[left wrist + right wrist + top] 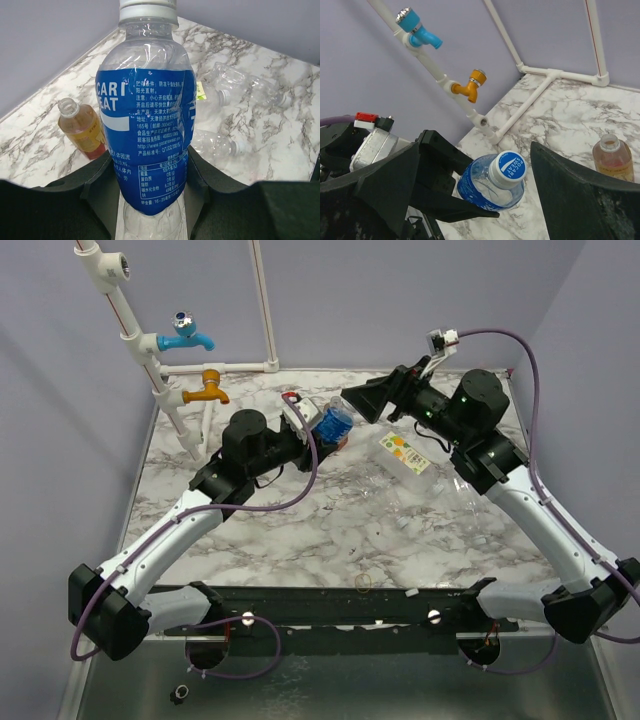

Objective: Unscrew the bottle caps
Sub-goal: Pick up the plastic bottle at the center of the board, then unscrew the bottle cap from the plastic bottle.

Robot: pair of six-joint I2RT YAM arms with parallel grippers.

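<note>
Blue-labelled bottle [147, 140] is filling the left wrist view, and the left end effector [150, 182] is clamping it around the lower body, one finger pressing on each side of the label. From above, the bottle is being held out near the back of the marbled surface [300, 540], neck pointing across at the other arm. Its blue-and-white cap [508, 169] is sitting square on the neck, so this one is not opened yet.

Now the right end effector [475, 147] is facing that cap head-on with its fingers spread wide apart, one to either side and neither one touching. By my reading, it is lining up to close on the cap and twist.

As for the score: the amber bottle [614, 157] is standing upright at the back with a bare, open mouth, so that cap is off, though I am not seeing where it went. Out on the surface a clear bottle [252, 85] and a second clear bottle [212, 144] are lying on their sides, each seemingly with a white cap on, though glare on the plastic is making that hard to confirm. One looks done, one is in hand, and the rest are waiting.
</note>
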